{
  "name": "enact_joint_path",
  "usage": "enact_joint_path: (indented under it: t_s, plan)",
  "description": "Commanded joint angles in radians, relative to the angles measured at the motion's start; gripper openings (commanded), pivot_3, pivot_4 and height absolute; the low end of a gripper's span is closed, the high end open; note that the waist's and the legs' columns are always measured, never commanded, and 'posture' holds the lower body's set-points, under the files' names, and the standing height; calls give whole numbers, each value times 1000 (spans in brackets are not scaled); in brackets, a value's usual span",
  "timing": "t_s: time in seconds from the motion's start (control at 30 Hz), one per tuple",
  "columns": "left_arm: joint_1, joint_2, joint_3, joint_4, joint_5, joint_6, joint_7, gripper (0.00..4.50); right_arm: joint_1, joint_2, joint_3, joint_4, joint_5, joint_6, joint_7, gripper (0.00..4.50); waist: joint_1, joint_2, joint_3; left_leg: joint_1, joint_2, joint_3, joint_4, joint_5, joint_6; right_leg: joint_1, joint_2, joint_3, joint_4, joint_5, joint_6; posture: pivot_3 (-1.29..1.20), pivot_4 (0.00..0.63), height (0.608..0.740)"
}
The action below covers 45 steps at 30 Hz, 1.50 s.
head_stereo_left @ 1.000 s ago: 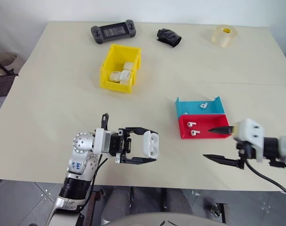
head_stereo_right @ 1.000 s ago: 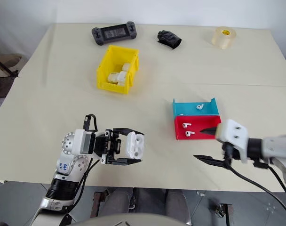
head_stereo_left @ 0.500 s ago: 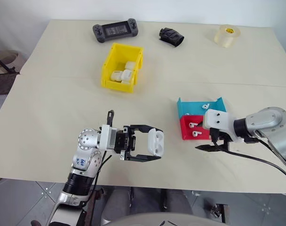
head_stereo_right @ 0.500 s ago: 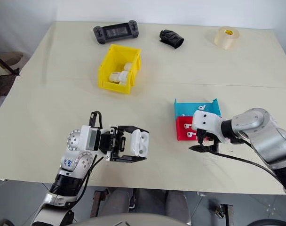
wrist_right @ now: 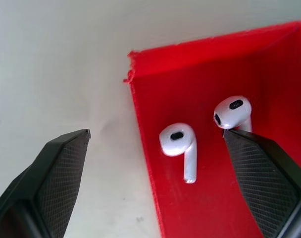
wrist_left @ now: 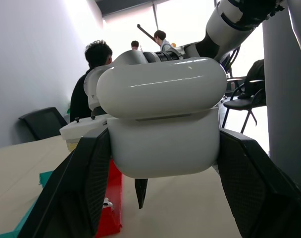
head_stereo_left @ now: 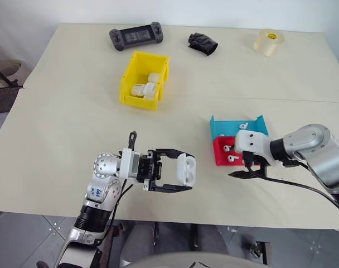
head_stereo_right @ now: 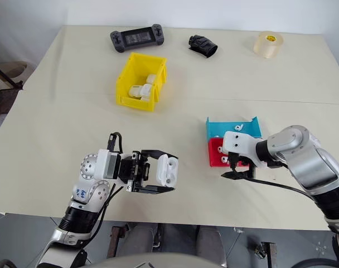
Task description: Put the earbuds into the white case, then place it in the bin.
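Two earbuds (wrist_right: pixel 179 141), tiny, glossy and white with short stems, are seen lying in the red tray (wrist_right: pixel 274 64), directly between the spread fingers of the right tool (wrist_right: pixel 155 163). That tool has been swung in over the tray during the last second, so a pick looks imminent. Its jaws are held wide. Off to its left, the white case (head_stereo_left: pixel 185 169), smooth and rounded, is kept clamped in the left tool (head_stereo_left: pixel 178 170) above the desk (head_stereo_left: pixel 63 128). The yellow bin (head_stereo_left: pixel 126 84) is left well beyond it.
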Motion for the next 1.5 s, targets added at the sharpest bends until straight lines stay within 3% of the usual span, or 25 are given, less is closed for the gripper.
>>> enact_joint_path:
  t_s: [0.03,0.17,0.5,0.87,0.97,1.33,1.5]
  plan:
    - [0,1,-1,-34,-6,-13,7,2832,-18,10,11,-8,-25,-14,12,4500,0,0,0,0,0,0,0,0,0,0,0,0,0,0,0,0,150,740]
    - [2,3,-1,-35,-5,-15,7,2832,-27,20,17,0,-43,-20,18,3559,0,0,0,0,0,0,0,0,0,0,0,0,0,0,0,0,150,740]
    - [7,6,0,-41,-4,-18,13,2832,-29,26,21,7,-62,-36,40,104,0,0,0,0,0,0,0,0,0,0,0,0,0,0,0,0,150,740]
    - [4,9,2,-39,-5,-18,18,2832,-29,46,-27,-35,17,0,84,104,0,0,0,0,0,0,0,0,0,0,0,0,0,0,0,0,150,740]
    - [6,11,3,-40,-6,-17,18,2832,-32,36,-44,-31,19,-7,77,744,0,0,0,0,0,0,0,0,0,0,0,0,0,0,0,0,150,740]
    - [6,12,5,-37,-4,-18,26,2832,-85,36,-78,-15,37,15,71,4471,0,0,0,0,0,0,0,0,0,0,0,-1,-1,0,0,0,150,740]
    - [-1,16,7,-40,-5,-16,31,2832,-121,61,-37,30,-15,-7,43,4471,-1,0,0,0,0,0,-1,0,-1,0,0,-1,-1,0,0,0,150,740]
